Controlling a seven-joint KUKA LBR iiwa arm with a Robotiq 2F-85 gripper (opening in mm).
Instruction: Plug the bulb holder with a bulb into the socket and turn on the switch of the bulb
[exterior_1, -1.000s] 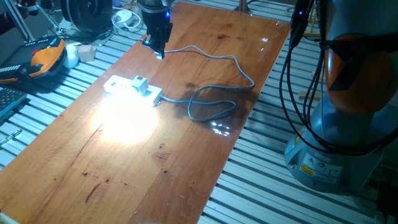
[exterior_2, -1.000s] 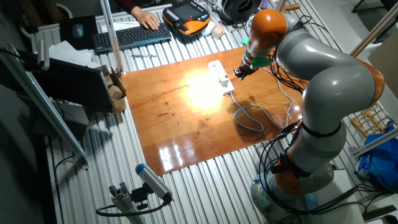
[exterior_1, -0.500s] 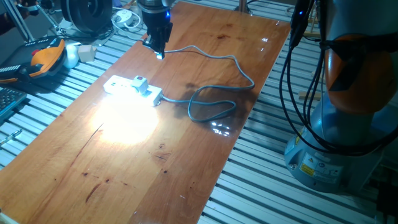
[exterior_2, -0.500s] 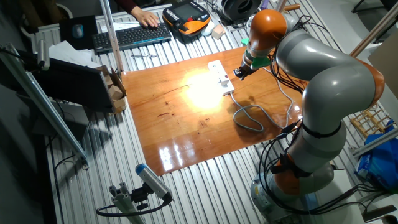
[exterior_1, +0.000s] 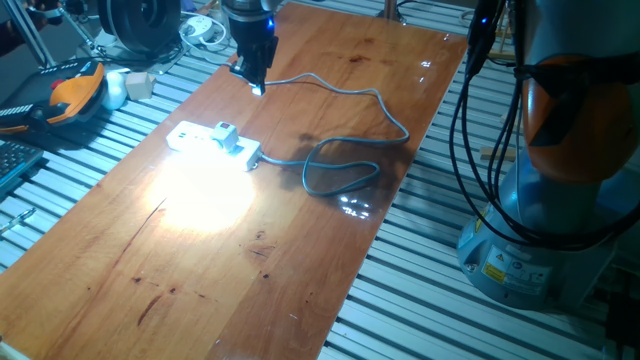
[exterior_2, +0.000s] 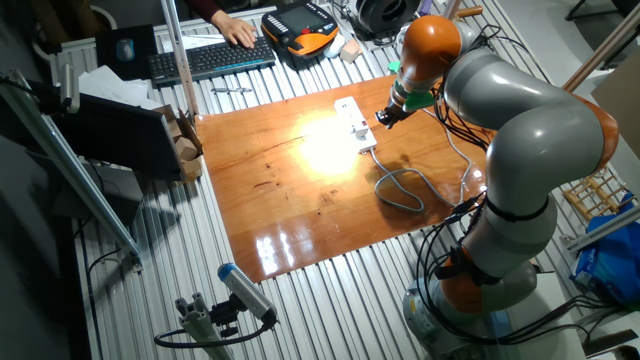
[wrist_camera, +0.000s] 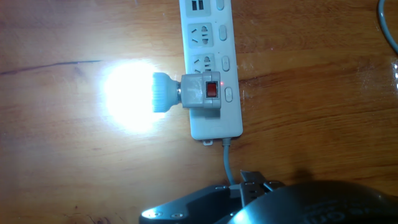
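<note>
The socket (wrist_camera: 214, 37) is a long white power strip lying flat on the wooden table (exterior_1: 300, 250). The boxy white bulb holder (wrist_camera: 205, 92) is plugged into its end outlet, and its small red switch glows. The bulb (wrist_camera: 163, 92) sticks out sideways and shines, throwing a bright patch on the wood. In the fixed views the holder (exterior_1: 226, 135) sits on the strip (exterior_1: 190, 137). My gripper (exterior_1: 256, 84) hangs above the table, behind the strip and apart from it, fingers together on nothing. It also shows as the gripper (exterior_2: 383, 117) beside the socket (exterior_2: 350, 112).
The strip's grey cable (exterior_1: 340, 165) loops across the middle of the table. An orange and black handset (exterior_1: 75, 90) and a beige block (exterior_1: 140, 85) lie off the table's far left. A keyboard (exterior_2: 210, 58) with a person's hand (exterior_2: 238, 32) on it sits beyond. The robot base (exterior_1: 560, 200) stands right.
</note>
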